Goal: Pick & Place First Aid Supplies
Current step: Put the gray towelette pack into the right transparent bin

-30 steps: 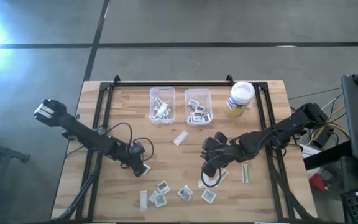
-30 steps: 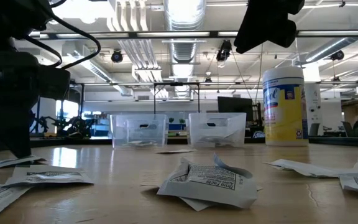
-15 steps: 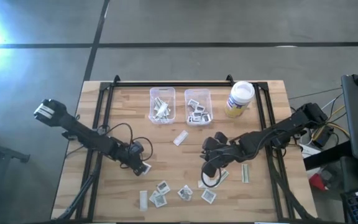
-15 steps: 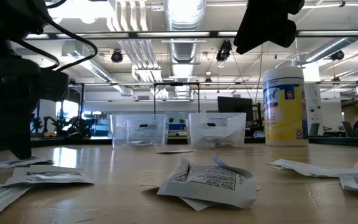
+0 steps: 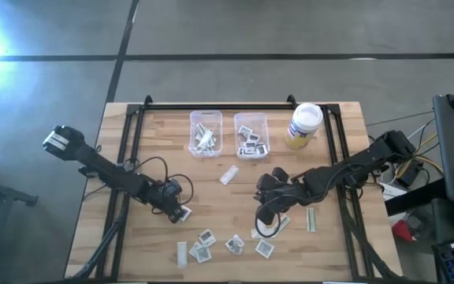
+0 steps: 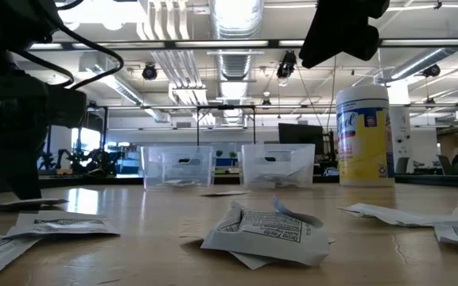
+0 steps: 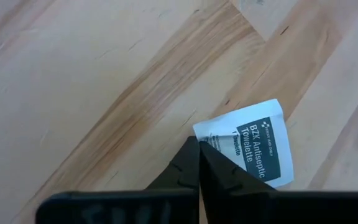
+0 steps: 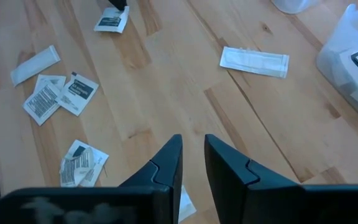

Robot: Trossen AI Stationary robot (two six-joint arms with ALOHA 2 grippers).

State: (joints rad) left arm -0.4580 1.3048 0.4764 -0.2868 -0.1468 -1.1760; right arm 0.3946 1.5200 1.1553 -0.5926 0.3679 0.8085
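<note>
My left gripper (image 5: 180, 211) is down at the wooden table, left of centre, shut on a square white antiseptic towelette packet (image 7: 248, 144), one of the first aid supplies. In the low view that packet (image 6: 29, 204) lies flat under the dark arm. My right gripper (image 8: 193, 148) hovers above the table right of centre, open a little with nothing between its fingers. Several more packets (image 5: 233, 243) lie flat along the near edge, and a long pale strip (image 5: 228, 174) lies mid-table. My left gripper has the packet's corner (image 7: 209, 132) between its two closed fingertips, which come down steeply from above. The packet lies flat on the table, printed side up. The fingertips hide how much of the corner is between them.
Two clear bins (image 5: 205, 132) (image 5: 251, 134) with packets in them stand at the far middle, a yellow jar with a white lid (image 5: 303, 125) to their right. A crumpled packet (image 6: 265, 232) lies close to the low camera. A pale strip (image 5: 311, 218) lies near the right rail.
My left gripper has shut at the packet without travelling; the packet still lies on the table. My right arm has kept still.
</note>
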